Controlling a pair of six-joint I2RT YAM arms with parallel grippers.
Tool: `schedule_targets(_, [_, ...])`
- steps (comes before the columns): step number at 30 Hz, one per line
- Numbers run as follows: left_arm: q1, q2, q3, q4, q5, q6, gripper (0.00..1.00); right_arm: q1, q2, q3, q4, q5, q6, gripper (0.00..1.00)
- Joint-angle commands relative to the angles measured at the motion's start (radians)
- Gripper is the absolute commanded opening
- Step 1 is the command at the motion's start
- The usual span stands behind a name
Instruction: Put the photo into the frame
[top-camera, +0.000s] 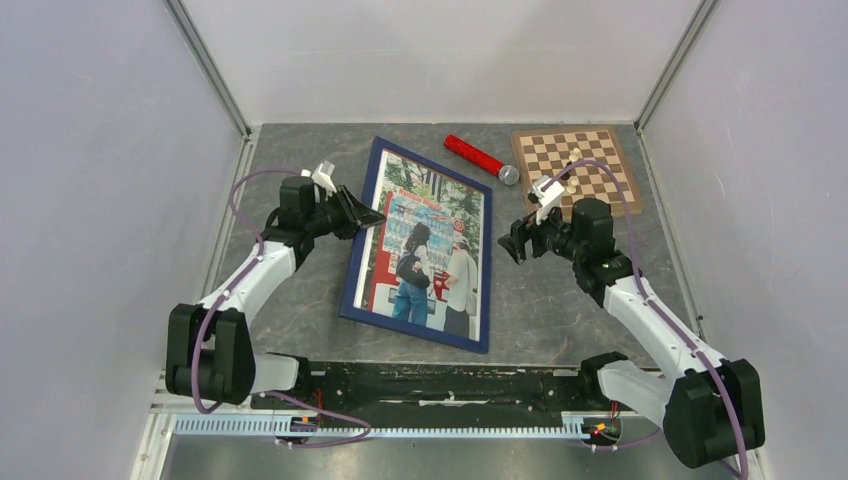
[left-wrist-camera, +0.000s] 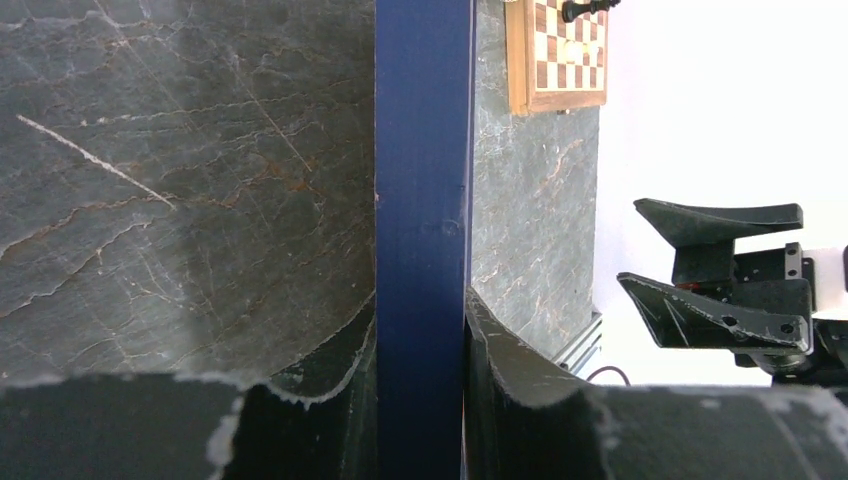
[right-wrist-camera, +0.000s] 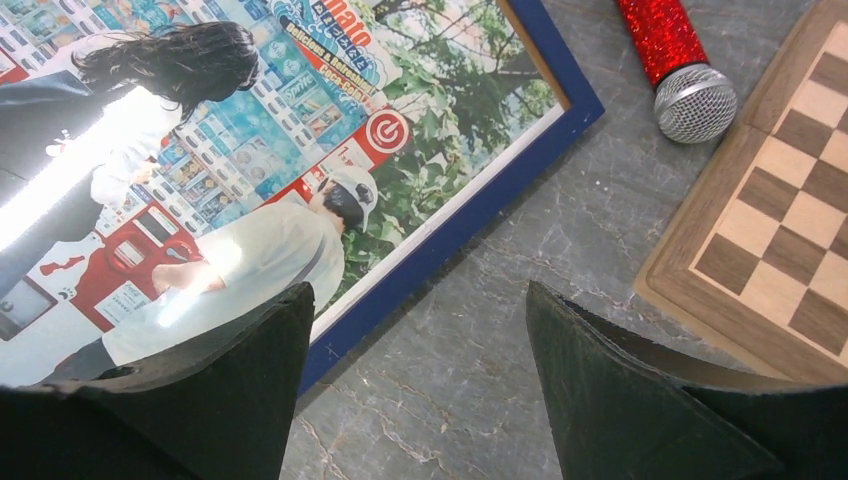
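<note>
Our left claw (top-camera: 374, 216) pinches the left rail of the thin dark blue rectangular frame (top-camera: 415, 332) above the grey stone bench (top-camera: 560, 300). The colour vending-machine photo (top-camera: 425, 250) sits inside it. The right claw (top-camera: 510, 242) hangs spread alongside. We'd release gently, without dragging.

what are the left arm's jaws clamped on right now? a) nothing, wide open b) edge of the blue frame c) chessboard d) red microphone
b: in the left wrist view the left jaws press on both sides of the frame, its dark blue edge running up between them; the microphone and chessboard lie apart from them, farther back on the table.
</note>
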Motion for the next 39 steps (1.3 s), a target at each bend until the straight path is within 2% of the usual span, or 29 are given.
schedule_targets(1, [0.03, -0.016, -0.085, 0.192, -0.033, -0.022, 0.02, -0.005, 0.01, -0.022, 0.106, -0.022, 0.017, 0.8])
schedule_targets(6, [0.058, 0.007, -0.199, 0.339, -0.036, -0.075, 0.02, -0.006, 0.011, -0.045, 0.12, -0.017, 0.004, 0.8])
schedule_targets(10, [0.07, 0.033, -0.235, 0.394, -0.028, -0.08, 0.03, -0.008, 0.028, -0.061, 0.142, -0.018, 0.02, 0.81])
schedule_targets(16, [0.077, 0.072, -0.277, 0.453, -0.028, -0.077, 0.1, -0.011, 0.074, -0.122, 0.222, -0.018, 0.08, 0.81])
schedule_targets(26, [0.087, 0.143, -0.303, 0.492, -0.044, -0.069, 0.11, -0.015, 0.177, -0.23, 0.385, -0.007, 0.152, 0.81])
schedule_targets(39, [0.091, 0.197, -0.324, 0.45, -0.131, -0.039, 0.23, -0.017, 0.368, -0.208, 0.435, -0.003, 0.208, 0.79])
